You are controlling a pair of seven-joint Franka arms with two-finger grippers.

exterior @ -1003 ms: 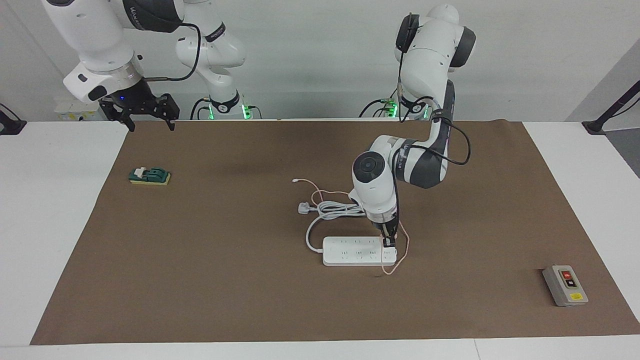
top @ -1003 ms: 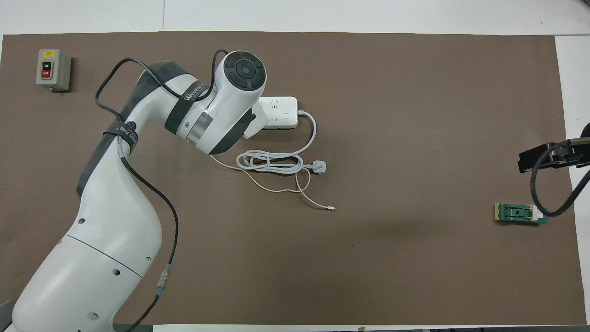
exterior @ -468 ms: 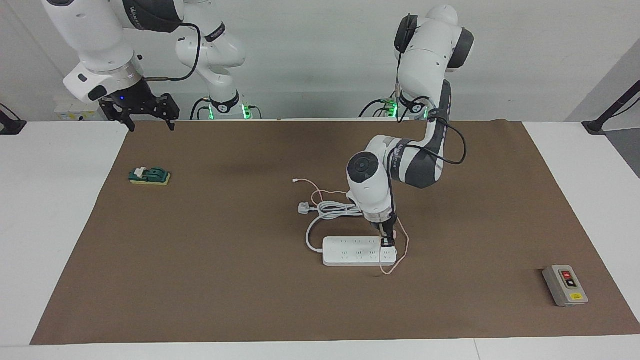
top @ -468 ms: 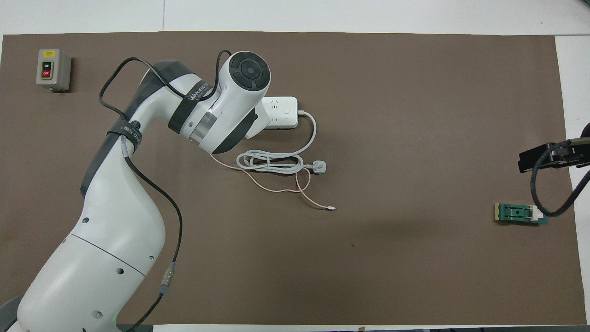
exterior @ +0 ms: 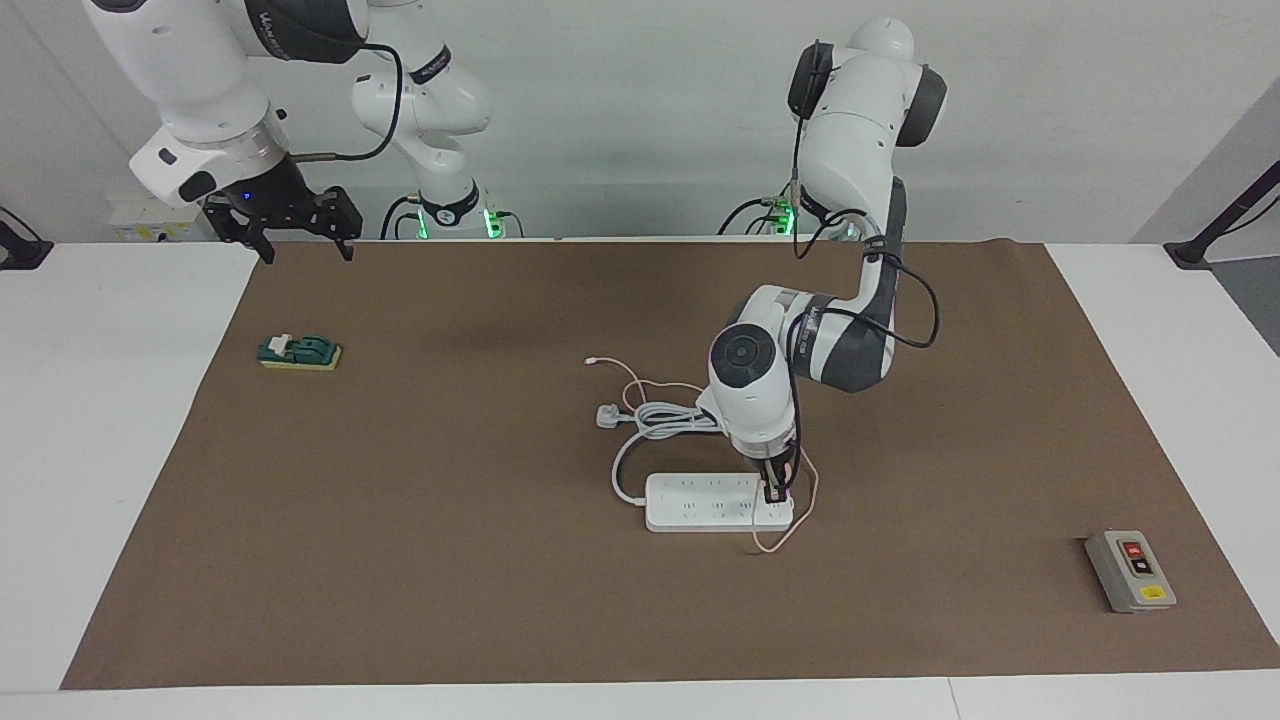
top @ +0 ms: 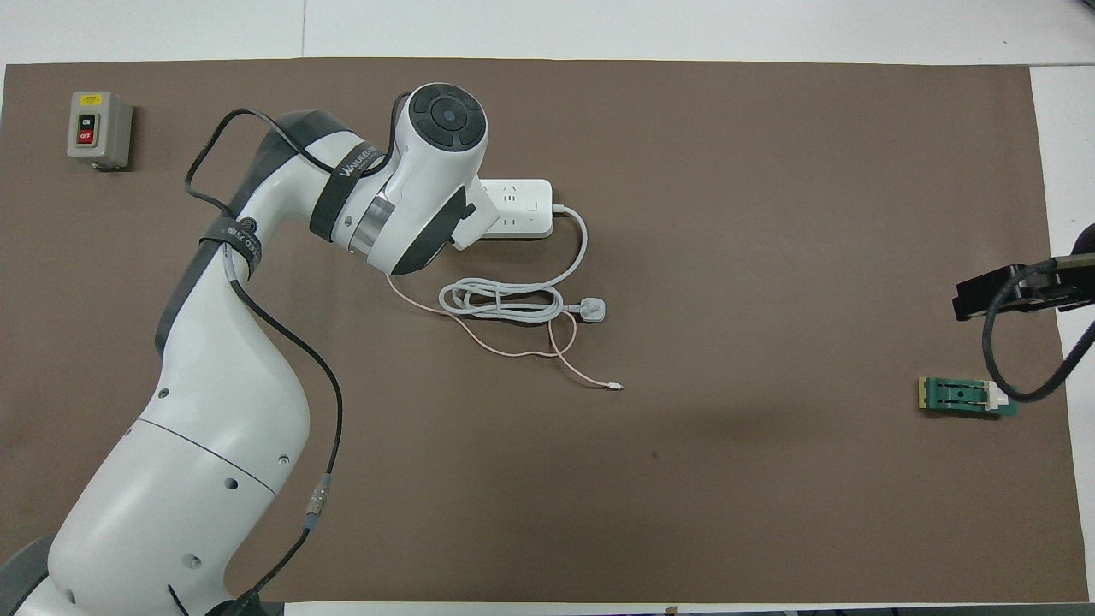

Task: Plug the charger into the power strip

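Brown mat on a white table: charger being seated in the power strip.

From the right arm's end: green block (exterior: 300,352), well apart from the power strip (exterior: 700,503); right gripper (exterior: 296,228) waits above the mat's edge, fingers wide. Coiled white cord (exterior: 668,418) lies nearer the robots than the strip. Left gripper (exterior: 777,487), clamped on the charger (exterior: 776,491), presses at the strip's end socket. Next, judging by this: push straight down, then release. Grey switch box (exterior: 1130,571) sits toward the left arm's end.

white table (exterior: 120,420) under brown mat (exterior: 450,560) (strip (exterior: 700,512), switch box (exterior: 1130,572) atop)
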